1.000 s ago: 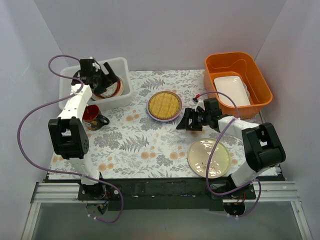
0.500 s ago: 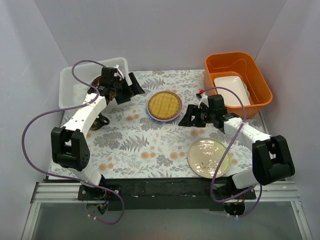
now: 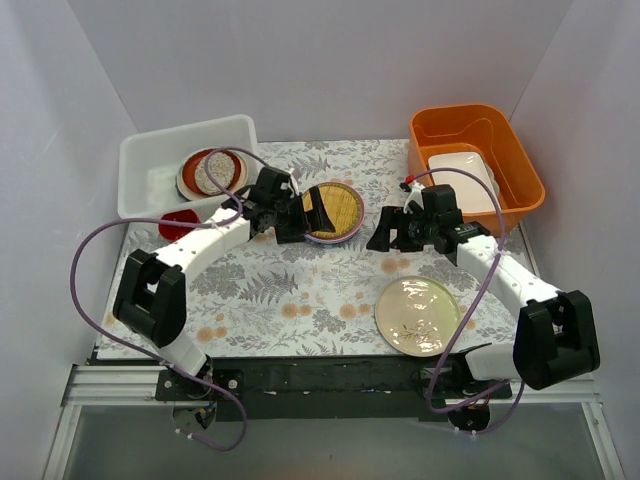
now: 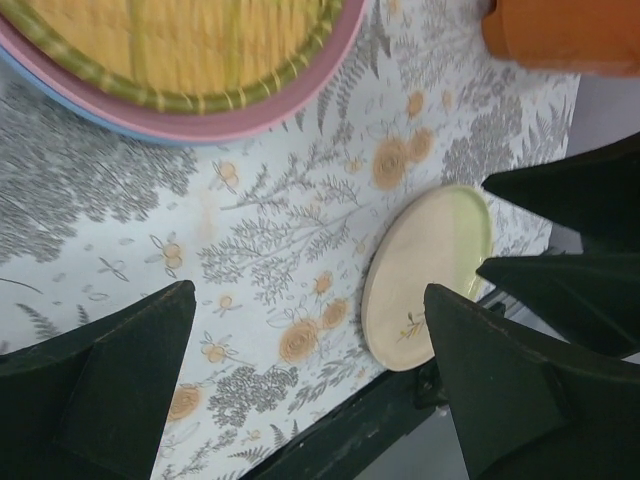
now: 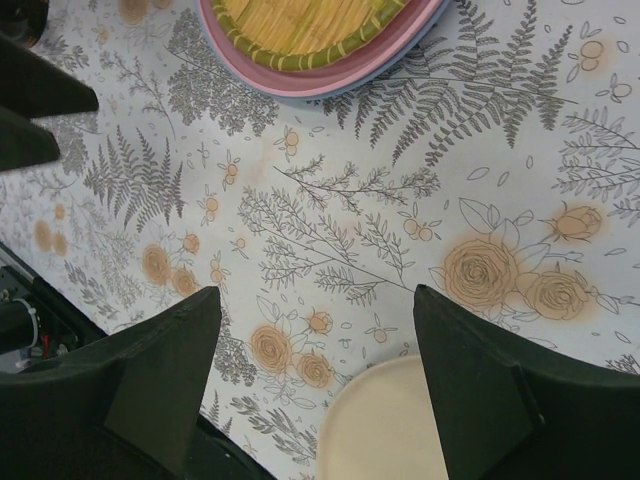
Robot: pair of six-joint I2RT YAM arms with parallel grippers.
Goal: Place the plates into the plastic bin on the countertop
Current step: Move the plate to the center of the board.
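A: Noted the woven-bamboo yellow round plate (image 3: 335, 208) midway across the fern-printed white countertop (image 3: 300, 290). It topped a stack, with a pink plate (image 4: 250, 115) under it and a light blue plate (image 4: 110, 118) lowest. The rims were shallow and nested tight. Two round plates, red-brown and speckled grey (image 3: 212, 172), lay in the white translucent plastic bin (image 3: 145, 175), far left.

B: And the grippers?

A: Your left gripper (image 3: 310, 212) hung at the stack's left edge, fingers apart, nothing held. Your right gripper (image 3: 383, 230) sat just right of the stack, also spread and empty.

B: Likely trouble?

A: Both pointed at the one stack. I judged the arms could clash if you drove both in. A finger might also catch two nested rims, or shove the stack sideways. The pale yellow round plate (image 3: 418, 315) lay near the front edge, below your right arm, and a low sweep could push it off.
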